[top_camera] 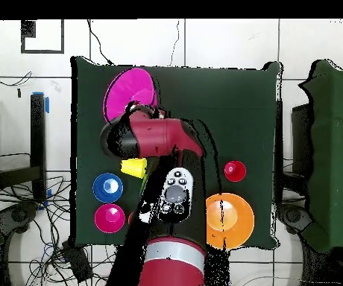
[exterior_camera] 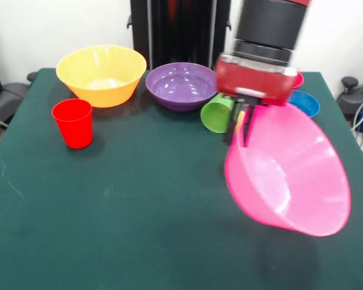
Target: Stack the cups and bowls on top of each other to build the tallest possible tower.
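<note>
Front view: red-and-black arm w/ gripper (exterior_camera: 242,124) comes down right of centre. Black fingers (exterior_camera: 248,125) closed over the rim of the large hot-pink glossy plastic flared bowl (exterior_camera: 290,175); one finger inside, one outside the wall. Bowl tilted hard, mouth facing right/toward camera, appears lifted off the dark green cloth-covered table (exterior_camera: 139,211).

Rest of the set along far side of table:
- large orange glossy flared bowl (exterior_camera: 101,74), upright, far left
- large purple glossy flared bowl (exterior_camera: 181,84), upright, just right of orange one, apart
- small red plastic tumbler (exterior_camera: 73,122), upright, in front of orange bowl
- small green plastic tumbler (exterior_camera: 218,113), on its side, mouth toward camera, just beside purple bowl & left of gripper
- small blue glossy bowl (exterior_camera: 307,102) behind pink bowl, partly hidden
- small crimson-pink bowl (exterior_camera: 298,79), only an edge showing behind the arm's wrist

Overhead: hot-pink bowl (top_camera: 130,91) near table's front edge; blue bowl (top_camera: 107,186) & crimson-pink bowl (top_camera: 109,217) side by side, apart; yellow plastic tumbler (top_camera: 134,167) on its side next to arm; red tumbler (top_camera: 234,170) near orange bowl (top_camera: 229,218). Nothing stacked.
</note>
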